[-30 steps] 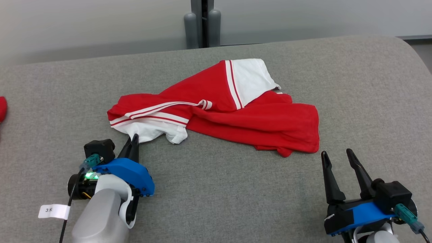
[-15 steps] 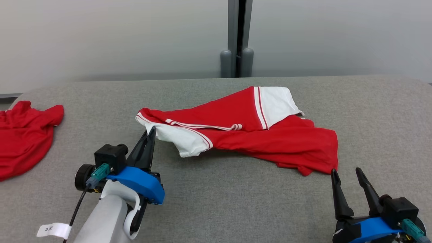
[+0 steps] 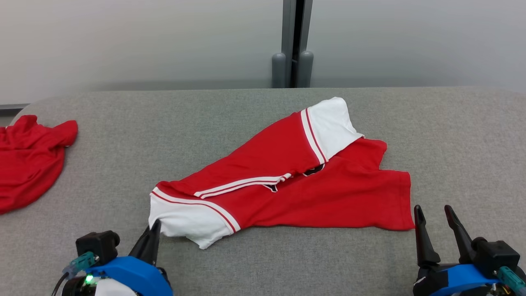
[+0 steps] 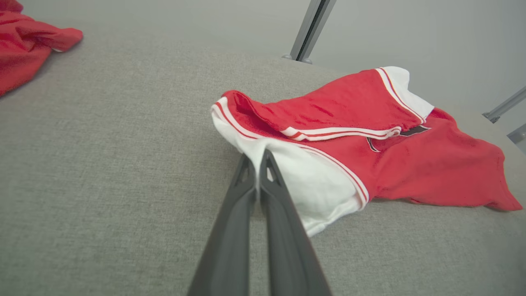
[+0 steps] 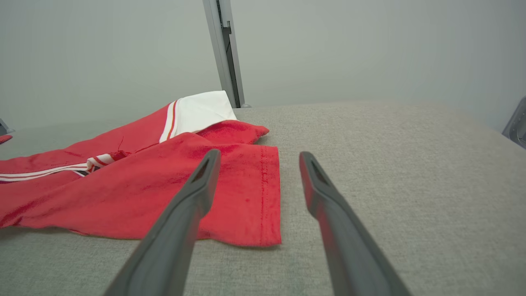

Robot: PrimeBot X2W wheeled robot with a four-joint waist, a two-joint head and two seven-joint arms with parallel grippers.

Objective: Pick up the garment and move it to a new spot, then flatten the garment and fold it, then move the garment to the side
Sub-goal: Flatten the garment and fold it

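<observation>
Down at the bottom left of the head view, the left gripper (image 3: 155, 226) was largely cut off by the frame's edge, leaving its blue housing and two dark fingers. In the left wrist view those fingers (image 4: 246, 181) were pressed together, with a sliver of white cuff nipped between their tips. The red-and-white cloth garment (image 3: 287, 185) lay spread across the middle of the frame, its other white cuff pointing to the upper right and its red hem reaching toward the lower right. A striped fold crossed its middle and half covered a small dark marking that was too hidden to read. At the lower right, the right gripper (image 3: 433, 209) had its base cropped by the frame. Its two fingers stood well apart with nothing between them, and their tips were just beside the garment's hem corner without touching it. In the right wrist view that gripper (image 5: 259, 156) framed the stitched hem edge. A second crumpled red cloth (image 3: 28, 164) sat at the far left, sliced off by the frame's edge, so its shape could not be made out. Everything rested on a grey woven padded surface (image 3: 164, 123) with rounded corners. Behind it rose a plain pale wall (image 3: 123, 41) and a grey upright metal post (image 3: 292, 41) whose top ran out of the frame.
</observation>
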